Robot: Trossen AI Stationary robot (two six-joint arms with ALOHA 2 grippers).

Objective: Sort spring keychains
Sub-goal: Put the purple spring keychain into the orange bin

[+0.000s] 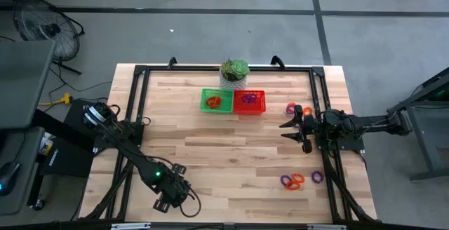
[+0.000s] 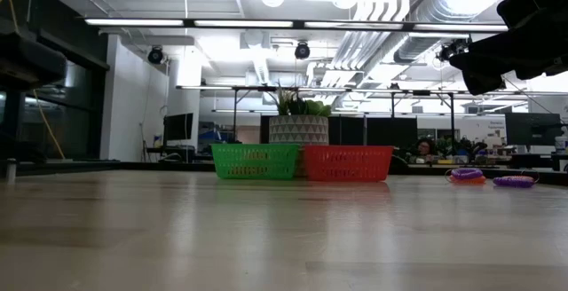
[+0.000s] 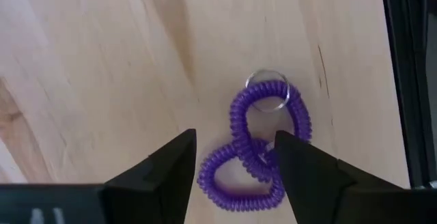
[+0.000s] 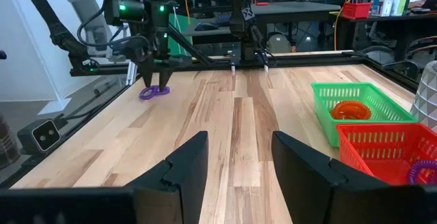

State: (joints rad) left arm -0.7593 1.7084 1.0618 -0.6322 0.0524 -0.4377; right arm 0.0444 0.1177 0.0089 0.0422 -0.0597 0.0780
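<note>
A purple spring keychain point(image 3: 263, 138) with a metal ring lies twisted in a figure-eight near the table's near-left corner, also seen in the right wrist view point(image 4: 154, 92). My left gripper point(image 3: 235, 157) point(image 4: 156, 86) point(image 1: 168, 200) is open and points down over it, one finger on each side of the coil's crossing. My right gripper point(image 4: 239, 162) point(image 1: 284, 130) is open and hangs level above the table's right side, touching nothing. More orange and purple keychains lie at the right edge point(image 1: 295, 109) and near-right point(image 1: 298, 180). The green basket point(image 1: 205, 93) holds an orange one point(image 4: 351, 108), the red basket point(image 1: 262, 94) a purple one point(image 4: 423, 171). My left gripper comes at the purple keychain from above, pointing down, with its fingers point(image 3: 300, 162) astride the middle of the coil point(image 3: 254, 157), which lies flat on the table. Whether the fingers touch the coil I cannot tell.
A potted plant point(image 1: 235, 72) stands at the far edge behind the two baskets point(image 2: 255, 161) point(image 2: 348, 162). A dark metal frame point(image 1: 137, 104) runs along the table's sides. Bare wood lies across the middle of the table point(image 1: 224, 146).
</note>
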